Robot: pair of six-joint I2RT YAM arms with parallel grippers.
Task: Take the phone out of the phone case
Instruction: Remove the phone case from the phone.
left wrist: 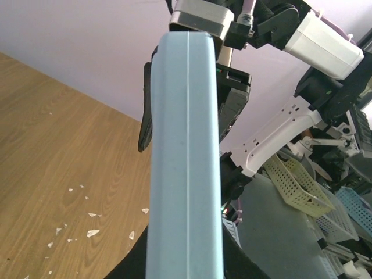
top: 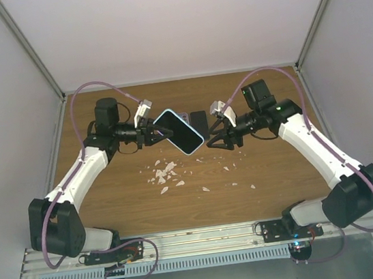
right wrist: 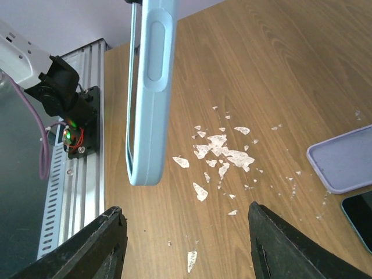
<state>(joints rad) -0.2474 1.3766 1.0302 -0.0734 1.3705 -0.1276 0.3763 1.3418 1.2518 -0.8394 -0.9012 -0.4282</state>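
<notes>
**A:** Looking from above, the left hand (top: 150,134) pinches the phone (top: 180,133) in the air over the bench (top: 266,170). The right hand (top: 218,142) hangs spread just beside it.

**B:** Left wrist: the case (left wrist: 186,163) is edge-on and looks firmly clamped. Right wrist: fingers wide, nothing between. I'd catch one corner lip and peel, not squeeze.

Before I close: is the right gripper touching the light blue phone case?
No: the right gripper hangs clear of the light blue phone case.
</notes>
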